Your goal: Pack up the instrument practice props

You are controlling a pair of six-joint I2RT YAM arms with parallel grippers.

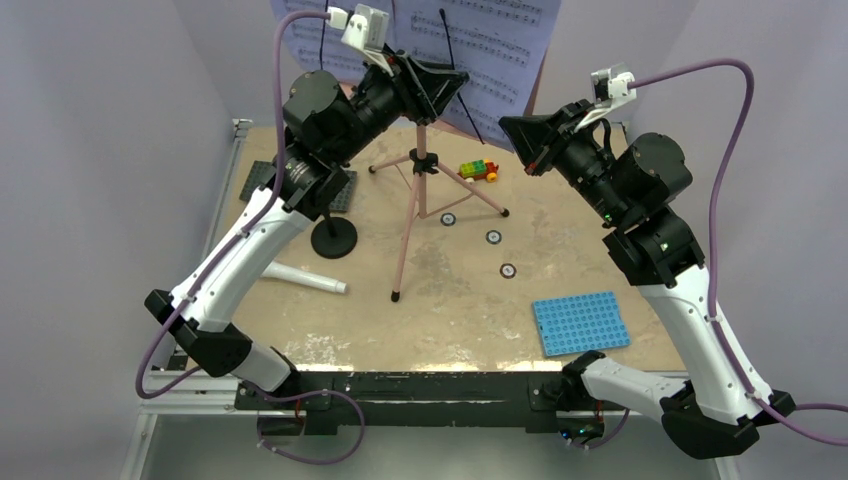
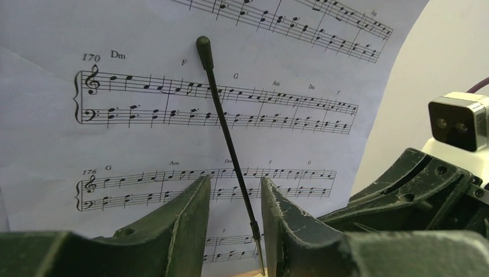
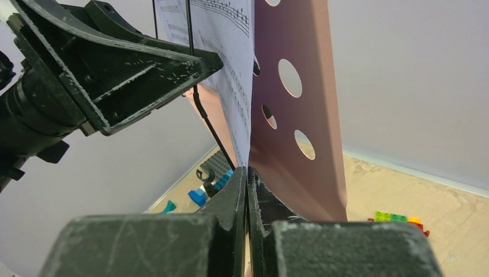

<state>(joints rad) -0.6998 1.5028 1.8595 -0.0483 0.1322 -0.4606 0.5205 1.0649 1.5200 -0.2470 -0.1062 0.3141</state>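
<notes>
Left gripper (image 2: 234,181): released. Its jaws stood apart on either side of a thin black rod (image 2: 225,124) that slanted across the front of the lavender sheet-music pages (image 2: 46,156). Neither finger touched the rod or the paper.

Right gripper (image 3: 248,173): clenched. Its jaws were pressed together with only a hairline seam between them, and the lower edge of the pages ran down into that seam. The hole-dotted desk (image 3: 317,115) stood just behind the pinched paper, edge-on to the right wrist camera.

Location of task items, overhead view:
- The pink music stand (image 1: 411,215) stood upright on its tripod at mid-table, pages on its desk, with both grippers raised at desk height, one on each side.
- The black mic stand (image 1: 333,240) stood on its round base left of the tripod, beneath the left arm.
- The microphone (image 1: 305,278) lay flat on the table (image 1: 430,320), just in front of that base.

Other items: a blue studded plate (image 1: 580,322) lay near the right arm's base, a grey plate (image 1: 258,180) lay partly hidden under the left arm, and toy bricks (image 1: 478,170) lay behind the tripod
</notes>
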